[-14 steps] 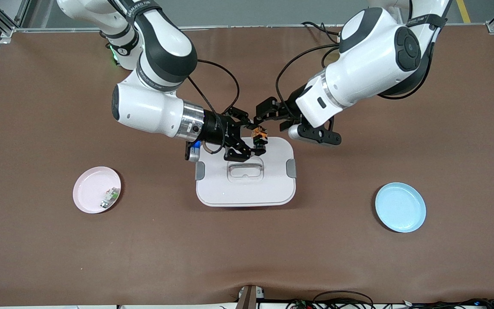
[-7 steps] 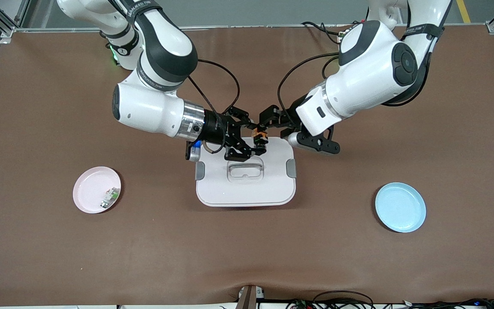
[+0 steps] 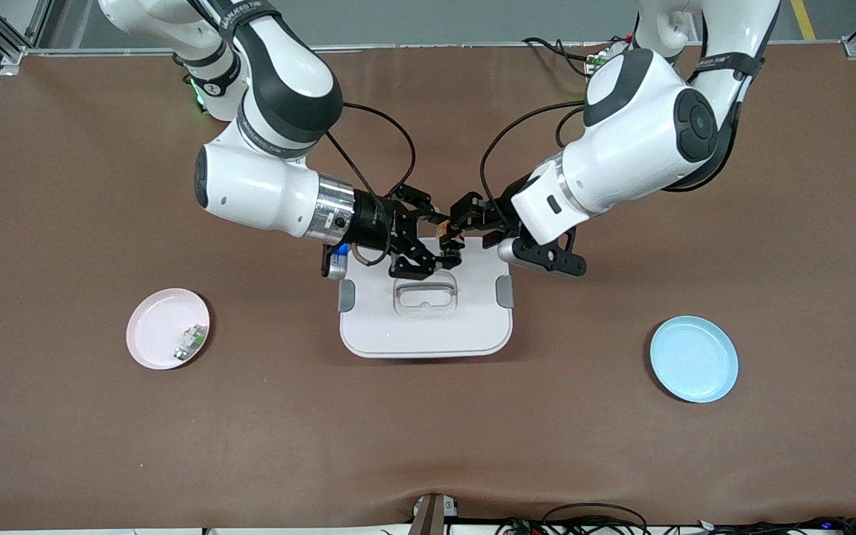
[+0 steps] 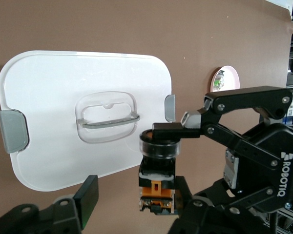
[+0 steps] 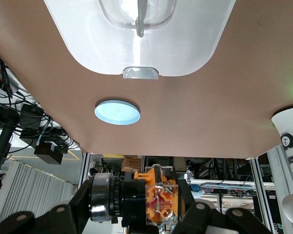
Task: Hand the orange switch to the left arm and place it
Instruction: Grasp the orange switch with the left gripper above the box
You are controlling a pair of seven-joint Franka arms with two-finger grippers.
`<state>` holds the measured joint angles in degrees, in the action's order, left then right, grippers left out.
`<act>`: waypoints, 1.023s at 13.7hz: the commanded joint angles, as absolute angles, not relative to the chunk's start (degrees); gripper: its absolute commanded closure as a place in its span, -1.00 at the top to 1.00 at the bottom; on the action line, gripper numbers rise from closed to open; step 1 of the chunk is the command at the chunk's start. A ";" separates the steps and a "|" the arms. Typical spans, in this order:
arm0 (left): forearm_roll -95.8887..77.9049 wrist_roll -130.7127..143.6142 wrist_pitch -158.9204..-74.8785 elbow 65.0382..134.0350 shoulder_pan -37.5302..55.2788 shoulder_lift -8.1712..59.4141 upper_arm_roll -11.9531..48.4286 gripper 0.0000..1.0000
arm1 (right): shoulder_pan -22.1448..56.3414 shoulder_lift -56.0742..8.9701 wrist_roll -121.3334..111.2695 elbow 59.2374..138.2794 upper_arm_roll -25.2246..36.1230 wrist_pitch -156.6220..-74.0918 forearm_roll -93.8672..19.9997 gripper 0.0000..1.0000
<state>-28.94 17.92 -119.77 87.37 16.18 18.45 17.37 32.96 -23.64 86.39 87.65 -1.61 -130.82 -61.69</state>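
Handover is staged in the air over the white lidded plastic box [image 3: 425, 308] so neither arm touches it. Right tool [image 3: 439, 245] clamps the small black-and-orange switch [image 3: 449, 239]. Left tool [image 3: 459, 223] is spread around the switch, not yet gripping.

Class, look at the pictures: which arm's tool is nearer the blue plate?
Left. The left tool is over the box, at the rim toward the blue plate; the right tool, holding the switch, meets it from the pink plate's end.
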 commanded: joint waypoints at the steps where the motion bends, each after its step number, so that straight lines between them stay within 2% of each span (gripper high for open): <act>1: -28.83 17.23 -121.20 87.19 16.43 18.54 17.67 0.37 | 33.40 -23.47 87.45 87.10 -1.32 -130.69 -60.21 -0.47; 6: -29.09 17.67 -122.43 87.19 17.14 19.51 17.75 0.36 | 33.40 -23.47 87.45 87.19 -1.32 -130.69 -60.21 -0.47; 10: -29.18 17.75 -123.04 87.10 17.66 20.30 17.75 0.27 | 33.40 -23.55 87.45 87.19 -1.32 -130.61 -60.21 -0.47; 12: -29.18 18.19 -123.66 87.10 18.02 20.30 17.75 0.21 | 33.49 -23.47 87.45 87.19 -1.32 -130.61 -60.21 -0.47; 14: -29.18 18.37 -123.84 87.10 18.11 20.30 17.75 0.06 | 33.49 -23.47 87.45 87.19 -1.32 -130.61 -60.20 -0.47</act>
